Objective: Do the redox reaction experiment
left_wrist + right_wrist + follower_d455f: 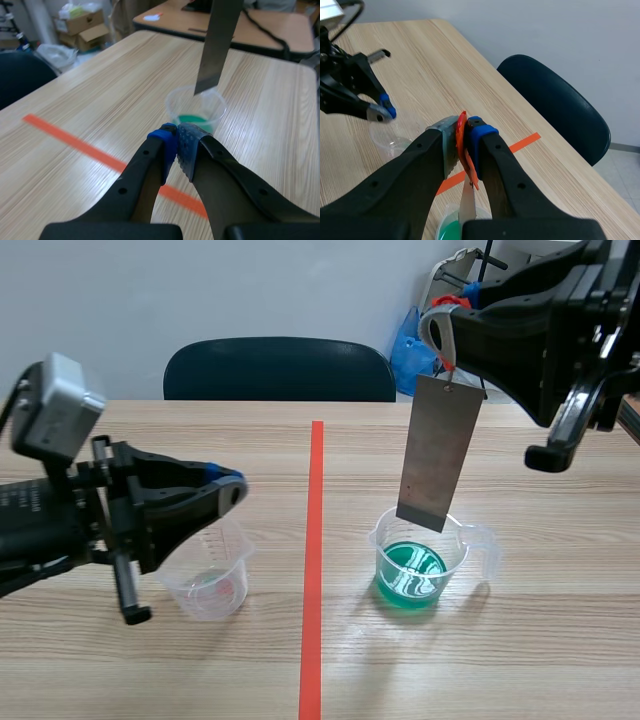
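The wooden counter (520, 660) fills most of the scene, split down its middle by an orange-red tape line (315, 570). A dark chair (280, 368) stands behind its far edge.

The right arm comes in high. Its right hand (437, 335) (462, 132) pinches the metal strip (438, 455) by the orange-red tab (465, 150) at its top, with the pads pressed against the tab from both sides. The strip hangs straight down, flat and grey, right of the tape line. Its lower edge is at the mouth of the green beaker (425, 565), above the liquid.

The left arm lies low on the other side. Its left hand (230, 485) (176, 142) has its fingers pressed together with nothing between them, blue pad against dotted pad. It hangs just above the clear beaker (210, 585).

The green beaker is clear plastic with a handle and holds a shallow pool of green liquid. It stands on the counter just right of the tape line. The clear beaker stands left of the line, well apart from the green one, with a faint reddish tint at its bottom.
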Action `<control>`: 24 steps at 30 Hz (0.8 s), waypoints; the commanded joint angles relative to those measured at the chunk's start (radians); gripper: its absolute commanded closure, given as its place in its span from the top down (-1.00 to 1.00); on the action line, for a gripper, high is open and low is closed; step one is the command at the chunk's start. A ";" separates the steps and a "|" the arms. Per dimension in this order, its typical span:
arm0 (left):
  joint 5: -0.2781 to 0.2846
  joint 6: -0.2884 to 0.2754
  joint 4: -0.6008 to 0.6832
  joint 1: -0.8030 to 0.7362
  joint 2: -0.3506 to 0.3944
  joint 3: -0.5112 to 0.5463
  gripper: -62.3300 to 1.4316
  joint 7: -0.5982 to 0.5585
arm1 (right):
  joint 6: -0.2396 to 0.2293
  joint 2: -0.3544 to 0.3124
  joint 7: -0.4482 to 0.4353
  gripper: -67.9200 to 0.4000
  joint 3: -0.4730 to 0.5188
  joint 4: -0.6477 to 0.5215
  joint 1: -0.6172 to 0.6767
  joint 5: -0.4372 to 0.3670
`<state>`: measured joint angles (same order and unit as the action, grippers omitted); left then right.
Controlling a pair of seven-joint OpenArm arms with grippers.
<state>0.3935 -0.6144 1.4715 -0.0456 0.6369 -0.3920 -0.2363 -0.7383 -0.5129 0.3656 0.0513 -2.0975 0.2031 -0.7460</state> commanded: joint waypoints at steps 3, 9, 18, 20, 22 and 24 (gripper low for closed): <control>0.010 -0.001 -0.086 0.076 -0.082 -0.079 -0.87 -0.005 | -0.007 -0.013 -0.012 -0.97 0.010 -0.015 -0.012 -0.011; 0.008 -0.002 -0.174 0.171 -0.190 -0.169 -0.87 0.004 | -0.007 -0.013 -0.012 -0.97 0.010 -0.015 -0.012 -0.011; 0.006 -0.001 -0.203 0.253 -0.288 -0.270 -0.87 0.054 | -0.007 -0.013 -0.012 -0.97 0.010 -0.015 -0.012 -0.011; 0.004 0.005 -0.203 0.257 -0.296 -0.275 -0.87 0.053 | -0.007 -0.013 -0.012 -0.97 0.010 -0.015 -0.012 -0.011; 0.003 0.028 -0.203 0.259 -0.301 -0.275 -0.87 0.053 | -0.007 -0.013 -0.012 -0.97 0.010 -0.015 -0.012 -0.011; 0.003 0.055 -0.203 0.259 -0.301 -0.275 -0.87 0.053 | -0.007 -0.013 -0.012 -0.97 0.010 -0.015 -0.012 -0.011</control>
<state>0.3870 -0.5621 1.2507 0.2081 0.3351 -0.6758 -0.1680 -0.7383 -0.5129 0.3656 0.0513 -2.0975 0.2031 -0.7456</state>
